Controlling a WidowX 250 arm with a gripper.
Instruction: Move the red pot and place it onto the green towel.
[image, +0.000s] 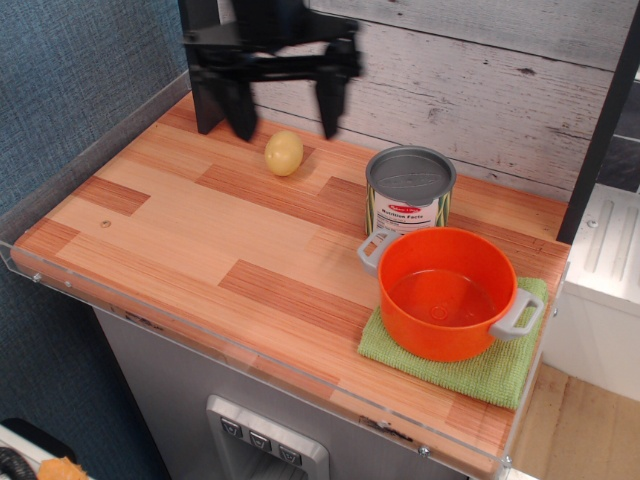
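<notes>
In the single view, the round orange-red plastic pot with grey side handles is sitting squarely on the square lime-green textured towel, just in front of the silver tin can with a green label on the striped wooden worktop. The black gripper is hanging well behind and left of the pot, above the small yellow potato-like object, jaws spread apart and holding nothing, so the placing is looking done with nothing evidently left.

bench left and middle — bare, open passage | can touching pot at back — blocks that side | potato under gripper
</notes>
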